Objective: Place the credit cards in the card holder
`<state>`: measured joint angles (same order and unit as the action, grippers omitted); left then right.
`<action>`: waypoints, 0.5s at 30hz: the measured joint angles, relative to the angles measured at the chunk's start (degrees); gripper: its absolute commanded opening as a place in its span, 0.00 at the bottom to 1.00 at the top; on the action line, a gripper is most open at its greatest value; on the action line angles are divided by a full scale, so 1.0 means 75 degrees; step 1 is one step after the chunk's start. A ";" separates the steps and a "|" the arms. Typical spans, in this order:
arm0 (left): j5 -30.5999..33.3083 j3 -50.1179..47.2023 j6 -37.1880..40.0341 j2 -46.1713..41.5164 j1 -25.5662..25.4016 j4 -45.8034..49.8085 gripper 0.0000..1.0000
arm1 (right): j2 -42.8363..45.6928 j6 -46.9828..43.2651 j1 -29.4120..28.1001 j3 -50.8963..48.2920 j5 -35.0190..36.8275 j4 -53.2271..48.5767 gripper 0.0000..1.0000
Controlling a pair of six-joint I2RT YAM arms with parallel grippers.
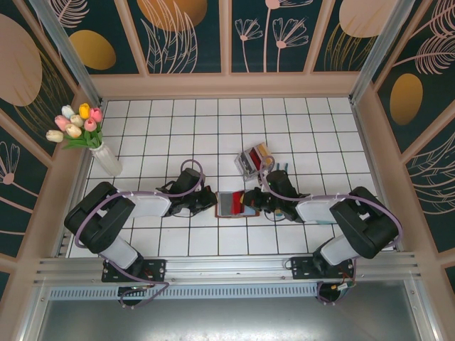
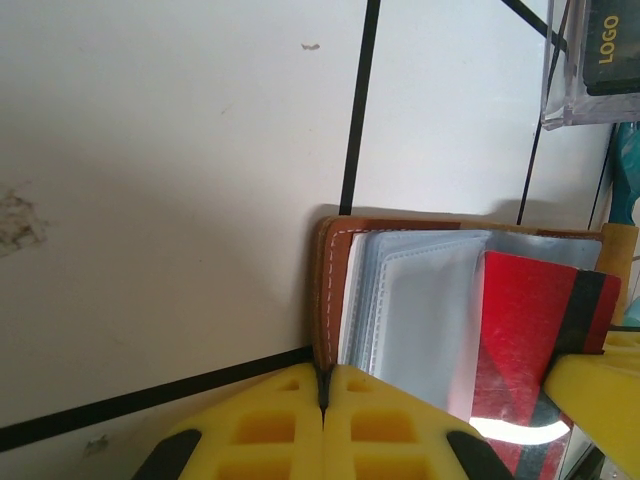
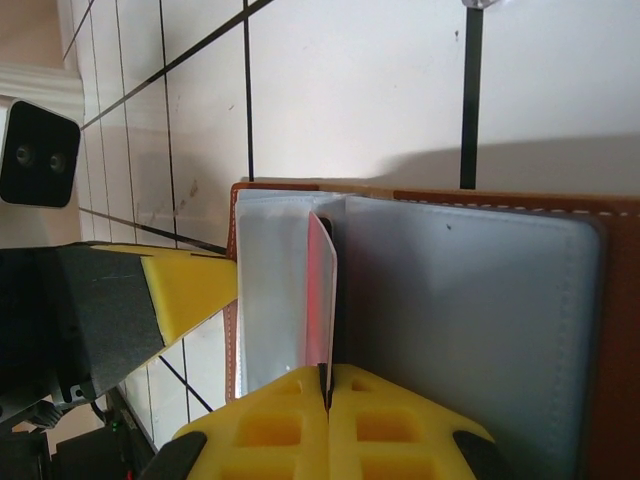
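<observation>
Brown leather card holder, lying open on the white tiled tabletop between the two arms, clear plastic sleeves facing up. Left hand pinched shut on the holder's stitched leather edge, yellow fingertips pressed together over the rim. Right hand closed tight on the thin edge of a red card. From the right wrist, that card seen edge-on, raised above the sleeves near the fold. From the left wrist, its red face and dark stripe showing over the holder's far half, with a yellow finger of the right hand at its corner. Impossible to tell whether any part of the card sits inside a pocket. Clear box just beyond the holder, with more cards inside, red and tan among them. White vase of tulips well apart, at the far left of the tabletop.
</observation>
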<state>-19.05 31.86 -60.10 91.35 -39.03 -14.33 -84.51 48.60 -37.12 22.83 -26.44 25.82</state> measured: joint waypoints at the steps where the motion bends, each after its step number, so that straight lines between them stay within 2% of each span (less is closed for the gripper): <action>1: 0.0000 0.0000 -0.0003 0.0000 0.0000 0.0000 0.00 | 0.0000 0.0003 0.0000 -0.0012 0.0000 -0.0015 0.00; 7: 0.0000 0.0000 -0.0006 0.0000 0.0000 0.0000 0.00 | -0.0020 0.0128 0.0000 -0.0017 -0.0035 0.0055 0.01; 15: 0.0029 0.0003 -0.0020 0.0015 0.0003 0.0000 0.00 | -0.0711 0.0192 -0.0073 0.0318 -0.0294 0.0297 0.00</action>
<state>-18.83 31.88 -60.25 91.46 -39.00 -14.33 -89.84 50.04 -37.67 25.21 -28.64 28.05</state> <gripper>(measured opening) 0.061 0.057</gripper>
